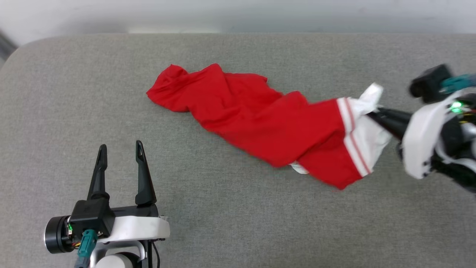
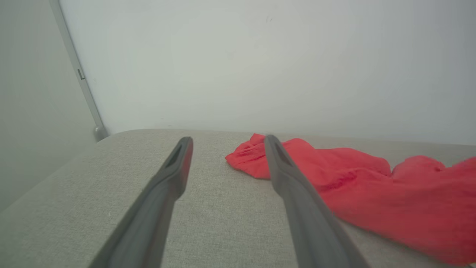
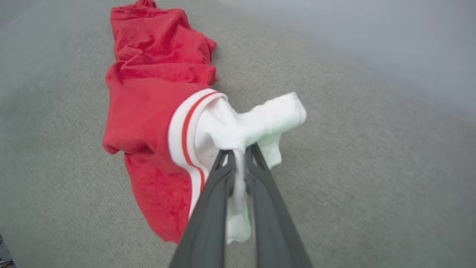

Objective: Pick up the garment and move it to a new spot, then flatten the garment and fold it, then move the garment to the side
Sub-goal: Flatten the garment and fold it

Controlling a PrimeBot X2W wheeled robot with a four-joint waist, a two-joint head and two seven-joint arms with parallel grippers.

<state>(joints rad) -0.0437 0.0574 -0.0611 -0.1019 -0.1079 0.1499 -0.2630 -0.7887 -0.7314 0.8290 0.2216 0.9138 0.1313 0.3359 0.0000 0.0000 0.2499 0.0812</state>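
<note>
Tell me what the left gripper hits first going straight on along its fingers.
Probably nothing on the grey surface: the left gripper points just left of the garment's red end, towards the pale wall. Its right finger might brush the cloth; depth is unclear.

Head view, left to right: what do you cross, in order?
In order: left end effector, open → garment, red bulk → its white sleeve → right end effector, shut on that sleeve.
</note>
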